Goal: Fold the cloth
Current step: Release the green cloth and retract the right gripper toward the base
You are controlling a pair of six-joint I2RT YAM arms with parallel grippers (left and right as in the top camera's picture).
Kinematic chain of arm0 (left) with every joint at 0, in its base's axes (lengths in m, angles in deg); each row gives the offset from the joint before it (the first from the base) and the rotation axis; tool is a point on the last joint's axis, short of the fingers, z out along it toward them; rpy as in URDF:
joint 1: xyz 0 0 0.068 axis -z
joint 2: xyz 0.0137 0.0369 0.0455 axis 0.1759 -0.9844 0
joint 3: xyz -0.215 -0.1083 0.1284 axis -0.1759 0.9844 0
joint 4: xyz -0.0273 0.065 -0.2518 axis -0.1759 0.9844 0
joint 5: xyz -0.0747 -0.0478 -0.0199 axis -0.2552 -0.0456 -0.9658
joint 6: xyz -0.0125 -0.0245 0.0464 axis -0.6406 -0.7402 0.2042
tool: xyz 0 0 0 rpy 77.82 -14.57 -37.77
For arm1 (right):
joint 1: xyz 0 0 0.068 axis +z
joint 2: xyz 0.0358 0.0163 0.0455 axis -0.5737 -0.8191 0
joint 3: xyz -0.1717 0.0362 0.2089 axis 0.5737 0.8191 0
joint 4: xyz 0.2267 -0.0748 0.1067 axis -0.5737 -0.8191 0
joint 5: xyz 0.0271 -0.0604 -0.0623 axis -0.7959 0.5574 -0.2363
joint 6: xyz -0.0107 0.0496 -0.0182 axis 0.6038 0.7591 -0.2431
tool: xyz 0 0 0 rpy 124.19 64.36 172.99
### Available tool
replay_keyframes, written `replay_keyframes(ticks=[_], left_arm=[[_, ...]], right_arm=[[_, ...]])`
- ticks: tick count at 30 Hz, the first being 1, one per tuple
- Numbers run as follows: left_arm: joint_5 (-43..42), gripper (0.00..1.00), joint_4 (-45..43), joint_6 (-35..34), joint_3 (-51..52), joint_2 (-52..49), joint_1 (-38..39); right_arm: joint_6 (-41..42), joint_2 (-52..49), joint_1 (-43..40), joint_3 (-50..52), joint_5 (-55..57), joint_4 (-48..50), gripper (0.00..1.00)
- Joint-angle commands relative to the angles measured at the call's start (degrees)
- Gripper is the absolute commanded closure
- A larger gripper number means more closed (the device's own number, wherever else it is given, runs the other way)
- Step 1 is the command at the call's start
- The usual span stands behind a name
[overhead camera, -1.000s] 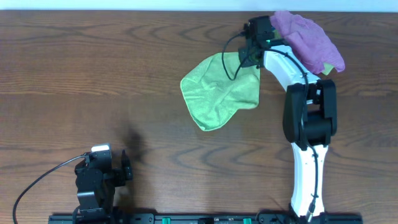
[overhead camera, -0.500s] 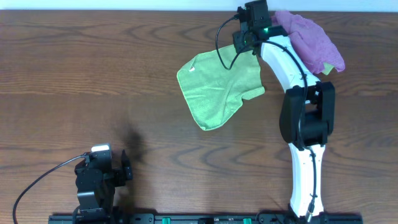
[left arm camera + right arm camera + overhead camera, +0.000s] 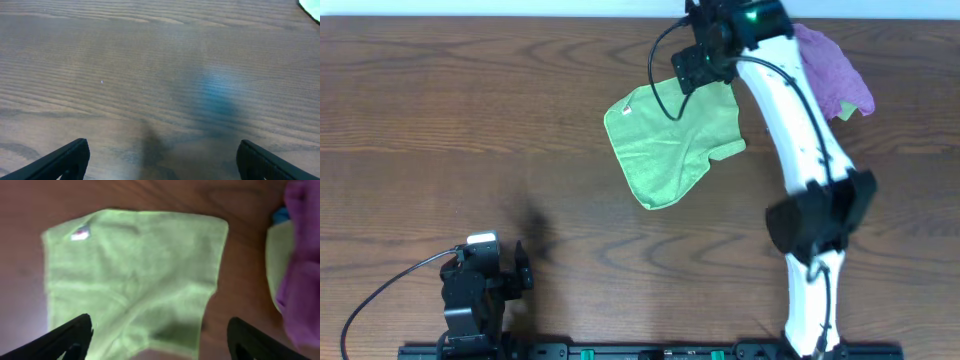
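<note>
The lime-green cloth (image 3: 670, 135) lies partly spread on the table right of centre, creased, with its white tag (image 3: 628, 108) at the far-left corner. My right gripper (image 3: 698, 62) hovers above the cloth's far edge, open and holding nothing. In the right wrist view the cloth (image 3: 135, 275) fills the space below the wide-apart fingers (image 3: 70, 335), tag (image 3: 80, 233) at upper left. My left gripper (image 3: 520, 270) rests near the front-left edge, far from the cloth, and it is open too (image 3: 165, 162) over bare wood.
A purple cloth (image 3: 832, 72) lies bundled at the far right, partly under the right arm. In the right wrist view it (image 3: 302, 265) sits on a pale yellow-green cloth (image 3: 276, 255). The table's far edge runs just behind the right gripper.
The right gripper opened and let go of the green cloth, then rose and moved left towards the far edge. The cloth's far part dropped flat, tag corner out to the left. Left arm unmoved.
</note>
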Motion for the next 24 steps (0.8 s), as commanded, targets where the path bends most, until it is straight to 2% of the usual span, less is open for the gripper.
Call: replay_keyframes(ticks=[1, 6, 14, 24], left_arm=[[0.31, 0.05, 0.13, 0.22, 0.5, 0.35, 0.24], [0.31, 0.05, 0.13, 0.22, 0.5, 0.35, 0.24], [0.31, 0.05, 0.15, 0.22, 0.5, 0.35, 0.24], [0.31, 0.05, 0.13, 0.22, 0.5, 0.35, 0.24]], right_arm=[[1.27, 6.88, 0.83, -1.81, 0.39, -2.82, 0.16], [2.6, 12.17, 0.96, -1.81, 0.48, -8.02, 0.25], [3.02, 22.84, 2.91, -0.04, 5.51, -10.58, 0.25], [5.57, 42.45, 3.69, 22.71, 9.4, -7.1, 0.21]])
